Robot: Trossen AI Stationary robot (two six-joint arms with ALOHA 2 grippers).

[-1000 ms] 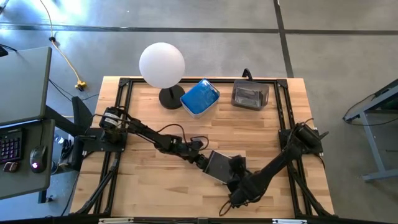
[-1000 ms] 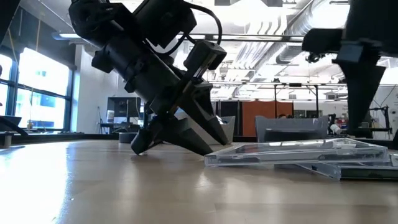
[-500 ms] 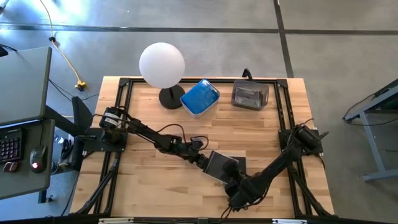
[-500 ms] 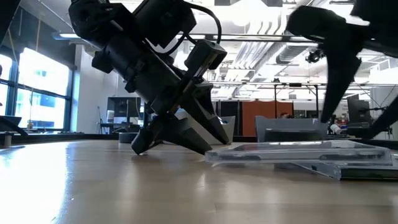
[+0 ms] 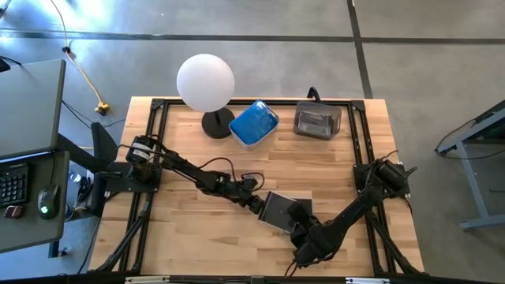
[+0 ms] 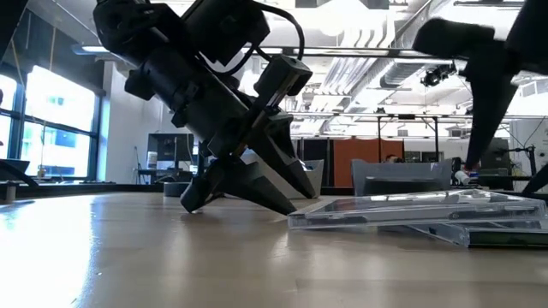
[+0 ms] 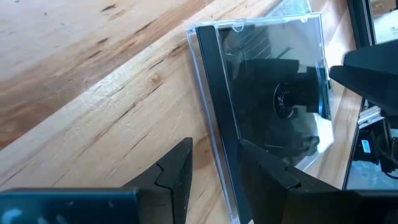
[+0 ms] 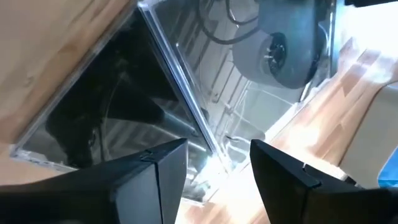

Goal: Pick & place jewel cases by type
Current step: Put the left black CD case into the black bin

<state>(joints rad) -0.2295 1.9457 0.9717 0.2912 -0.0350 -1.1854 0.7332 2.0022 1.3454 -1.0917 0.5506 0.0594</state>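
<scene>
Two grippers meet at one clear jewel case [image 5: 282,210] lying near the table's [image 5: 189,244] front middle. Left gripper [image 7: 213,163] straddles the case's spine edge, fingers parted around it. Right gripper [image 8: 217,163] hovers at the opposite edge, fingers apart, grasping nothing.

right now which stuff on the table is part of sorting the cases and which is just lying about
Part of the job:
- clear case between both grippers, one edge lifted
- tub of blue cases
- tub of clear cases
- left gripper, fingers astride the case's edge
- right gripper, open at the case

Lying about:
- white ball lamp
- keyboard and mouse on the side desk
</scene>
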